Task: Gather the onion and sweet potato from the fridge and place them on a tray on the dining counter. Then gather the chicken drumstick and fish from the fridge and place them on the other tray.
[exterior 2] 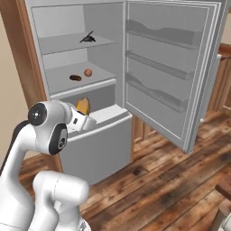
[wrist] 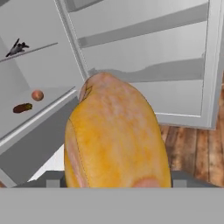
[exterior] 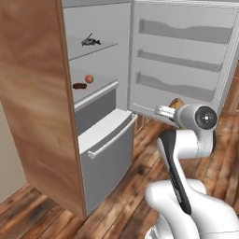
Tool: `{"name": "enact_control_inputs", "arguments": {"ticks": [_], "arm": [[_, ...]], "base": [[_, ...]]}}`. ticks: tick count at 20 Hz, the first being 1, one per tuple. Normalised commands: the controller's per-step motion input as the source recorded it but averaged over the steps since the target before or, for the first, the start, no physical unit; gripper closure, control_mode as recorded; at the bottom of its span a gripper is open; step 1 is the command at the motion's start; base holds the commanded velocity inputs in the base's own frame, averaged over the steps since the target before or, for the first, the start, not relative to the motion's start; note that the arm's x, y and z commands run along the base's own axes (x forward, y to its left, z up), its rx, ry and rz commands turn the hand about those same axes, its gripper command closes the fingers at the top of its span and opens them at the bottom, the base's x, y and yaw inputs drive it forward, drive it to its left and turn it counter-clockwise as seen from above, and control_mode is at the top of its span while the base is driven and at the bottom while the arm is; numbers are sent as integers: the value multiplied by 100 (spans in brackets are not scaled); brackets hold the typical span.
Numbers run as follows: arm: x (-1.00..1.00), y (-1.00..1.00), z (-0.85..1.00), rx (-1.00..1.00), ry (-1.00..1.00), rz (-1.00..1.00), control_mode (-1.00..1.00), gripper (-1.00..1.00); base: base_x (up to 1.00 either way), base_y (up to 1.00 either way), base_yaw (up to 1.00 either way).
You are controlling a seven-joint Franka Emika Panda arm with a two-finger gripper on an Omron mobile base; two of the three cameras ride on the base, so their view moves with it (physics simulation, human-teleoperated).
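Wooden floorboards run under an open fridge [exterior: 100,154] whose white interior faces us, its door swung wide to the right. We see our white arm raised in front of it, the gripper [exterior 2: 85,118] level with the top of the lower drawer.

Between the jaws sits a large golden-yellow lump [wrist: 114,140] with a paler rounded end, standing lengthwise away from the hand camera. We judge it to be the chicken drumstick, though the shape is too close to be certain. The jaws stand wide and grasp this lump on both sides — a full grip, by the look of it, not a loose one.

On the middle shelf lie the onion [exterior: 89,79], a small round orange-brown ball, and just beside it the sweet potato [exterior: 80,86], a dark elongated lump with its long axis running roughly along the shelf's front edge. Both are up and to the left of the jaws, further into the fridge. One shelf higher rests a small dark fish [exterior: 90,41].

We judge the coming move to be a carry away from the fridge, since the jaws are already full — the shelf items would have to wait.
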Motion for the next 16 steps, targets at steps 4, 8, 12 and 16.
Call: {"name": "enact_control_inputs", "arguments": {"ticks": [4,8,12,16], "arm": [[0,0,0,0,0,0,100,100],[0,0,0,0,0,0,100,100],[0,0,0,0,0,0,100,100],[0,0,0,0,0,0,100,100]], "base": [[-47,0,-13],[-37,-3,-10],[-27,-16,-9],[-23,-20,-9]]}}
